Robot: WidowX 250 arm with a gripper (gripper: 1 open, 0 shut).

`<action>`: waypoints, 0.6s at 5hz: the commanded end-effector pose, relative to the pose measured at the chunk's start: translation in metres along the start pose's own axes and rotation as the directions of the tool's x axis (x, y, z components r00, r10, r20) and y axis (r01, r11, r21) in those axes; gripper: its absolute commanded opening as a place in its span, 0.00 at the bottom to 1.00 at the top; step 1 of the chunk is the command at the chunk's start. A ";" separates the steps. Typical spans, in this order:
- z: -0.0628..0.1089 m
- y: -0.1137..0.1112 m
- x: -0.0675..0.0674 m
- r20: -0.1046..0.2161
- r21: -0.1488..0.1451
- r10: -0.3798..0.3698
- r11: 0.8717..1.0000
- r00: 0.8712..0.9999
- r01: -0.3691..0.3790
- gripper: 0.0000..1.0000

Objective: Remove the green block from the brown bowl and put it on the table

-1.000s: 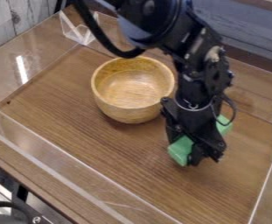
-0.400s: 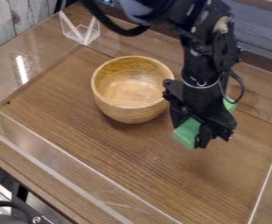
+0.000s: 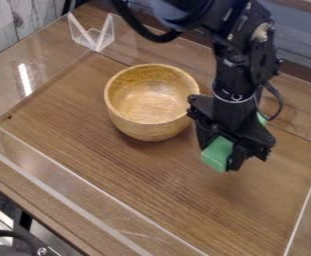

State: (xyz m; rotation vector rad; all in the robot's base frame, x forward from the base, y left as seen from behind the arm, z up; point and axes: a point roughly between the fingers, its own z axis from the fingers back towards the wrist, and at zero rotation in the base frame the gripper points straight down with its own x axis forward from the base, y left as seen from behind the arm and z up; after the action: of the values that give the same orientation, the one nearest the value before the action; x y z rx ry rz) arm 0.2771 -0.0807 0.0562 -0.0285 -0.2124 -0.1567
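My arm [image 3: 235,62] is matte black, built from chunky, angular segments with rounded joints. A thin black cable [image 3: 126,24] loops out beside it. Small pale specks, perhaps screws or highlights, dot my casing, and my fingers [image 3: 214,138] are dark as well.

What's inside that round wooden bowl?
Nothing shows inside the brown bowl: its yellowish interior looks bare as far as the view goes. The rim hides the steep inner side nearest the camera, so that strip stays unseen.
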 end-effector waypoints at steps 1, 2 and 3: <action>0.004 -0.012 0.012 0.045 -0.026 -0.035 0.999 0.998 0.036 1.00; 0.007 -0.018 0.014 0.064 -0.049 -0.037 0.998 0.997 0.040 1.00; 0.004 -0.015 0.017 0.070 -0.065 -0.009 0.998 0.997 0.014 1.00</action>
State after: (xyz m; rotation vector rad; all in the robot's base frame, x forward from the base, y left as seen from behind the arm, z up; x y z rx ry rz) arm 0.2789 -0.0963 0.0505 -0.0860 -0.2252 -0.1789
